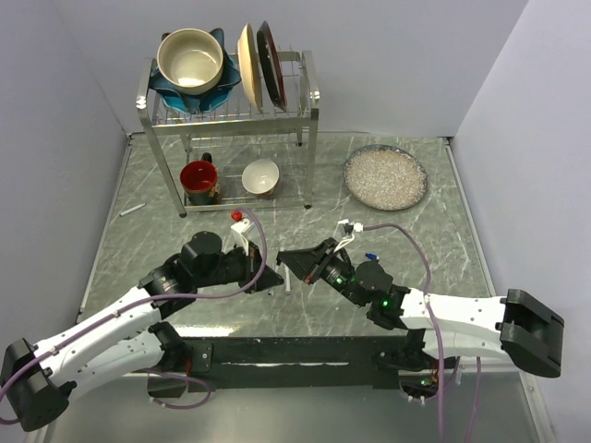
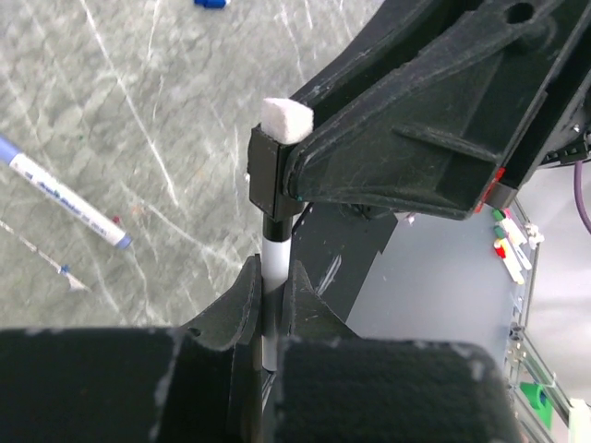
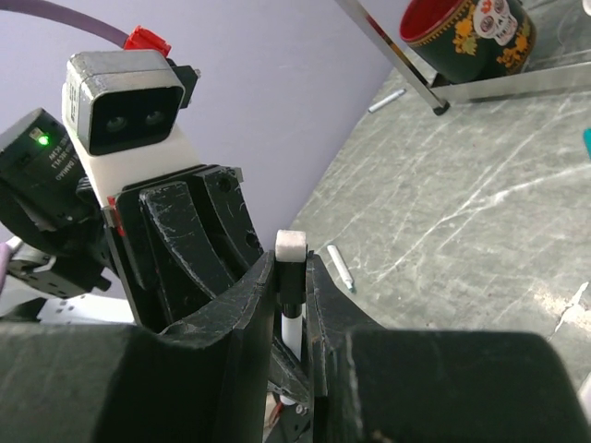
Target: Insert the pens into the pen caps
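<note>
White pen [image 2: 274, 268] upright, white top end; 2nd pen [image 2: 65, 198], blue ends, lying flat; blue cap [image 2: 211, 3] well apart.

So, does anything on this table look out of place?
One pen lies alone near the left edge of the table, beside the rack and far from the middle. A blue pen and a blue cap also lie loose. Nothing looks spilled or broken.
</note>
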